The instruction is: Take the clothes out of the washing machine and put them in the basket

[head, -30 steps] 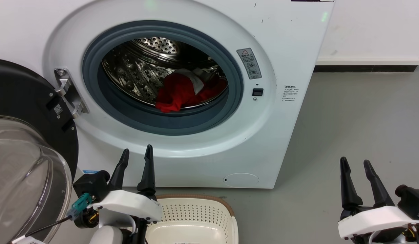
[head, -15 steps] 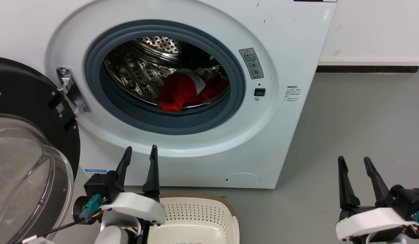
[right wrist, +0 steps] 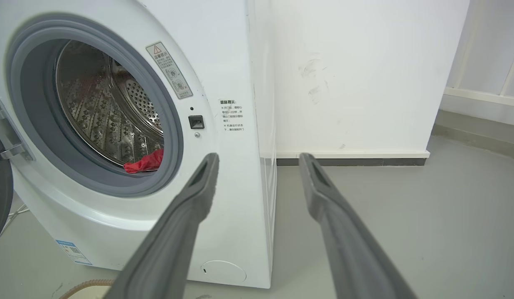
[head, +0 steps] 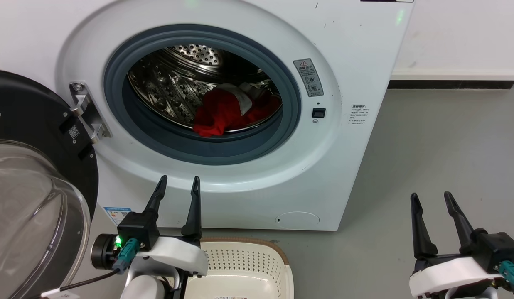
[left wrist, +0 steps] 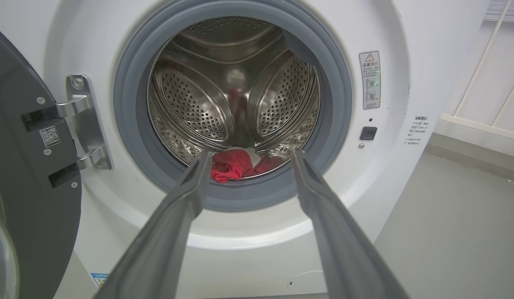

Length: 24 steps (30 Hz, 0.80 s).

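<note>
I had long black tapered fingers (head: 194, 207), white plastic wrist shells (head: 175, 251), teal connectors (head: 126, 254), a black cable (head: 90, 280), a green light (head: 119, 239).

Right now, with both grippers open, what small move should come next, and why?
Probably ease the left gripper forward into the washing machine toward the clothes: they lie in the drum, the door stands open, and that gripper points at them.

Found washing machine (head: 365, 50) porthole unblocked; door (head: 32, 112) swung out left, near left claw (head: 179, 179); floor (head: 439, 145) open at right.
</note>
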Motion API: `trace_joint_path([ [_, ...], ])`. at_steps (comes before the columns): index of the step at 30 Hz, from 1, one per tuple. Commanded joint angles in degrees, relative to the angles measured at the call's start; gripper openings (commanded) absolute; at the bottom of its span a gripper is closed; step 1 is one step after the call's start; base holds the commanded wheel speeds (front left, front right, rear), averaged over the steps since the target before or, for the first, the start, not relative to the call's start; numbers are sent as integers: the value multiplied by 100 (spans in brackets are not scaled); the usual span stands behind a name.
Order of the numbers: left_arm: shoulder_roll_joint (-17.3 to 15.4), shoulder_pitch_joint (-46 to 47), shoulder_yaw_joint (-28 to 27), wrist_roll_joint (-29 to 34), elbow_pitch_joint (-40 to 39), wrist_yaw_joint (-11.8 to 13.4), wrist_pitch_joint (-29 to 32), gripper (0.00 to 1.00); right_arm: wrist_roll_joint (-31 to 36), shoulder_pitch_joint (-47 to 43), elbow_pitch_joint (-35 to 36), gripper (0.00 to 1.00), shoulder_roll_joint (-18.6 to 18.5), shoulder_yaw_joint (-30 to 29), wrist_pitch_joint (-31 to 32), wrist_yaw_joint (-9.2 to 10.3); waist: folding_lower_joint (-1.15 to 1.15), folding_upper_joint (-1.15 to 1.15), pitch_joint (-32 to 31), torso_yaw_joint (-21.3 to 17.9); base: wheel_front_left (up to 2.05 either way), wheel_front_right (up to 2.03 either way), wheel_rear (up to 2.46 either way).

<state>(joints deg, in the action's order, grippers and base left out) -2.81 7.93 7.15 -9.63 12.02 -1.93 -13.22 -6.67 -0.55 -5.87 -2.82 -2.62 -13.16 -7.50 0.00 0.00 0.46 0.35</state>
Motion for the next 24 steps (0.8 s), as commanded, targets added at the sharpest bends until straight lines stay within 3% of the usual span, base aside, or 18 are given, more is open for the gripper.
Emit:
trace_joint_path([
  [1, -13, 79, 18, 134, -8, 38, -49, 100, 140, -41, 17, 100, -11, 16, -55, 2, 0, 0, 1, -2, 0, 0, 0],
  [16, -13, 104, 97, 677, 50, 121, -208, 100, 659, -81, 18, 100, -10, 37, -213, 2, 0, 0, 23, 24, 0, 0, 0],
  [24, -12, 113, 103, 671, 93, 132, -212, 100, 643, -80, -7, 100, -10, 14, -206, 2, 0, 0, 9, 49, 0, 0, 0],
])
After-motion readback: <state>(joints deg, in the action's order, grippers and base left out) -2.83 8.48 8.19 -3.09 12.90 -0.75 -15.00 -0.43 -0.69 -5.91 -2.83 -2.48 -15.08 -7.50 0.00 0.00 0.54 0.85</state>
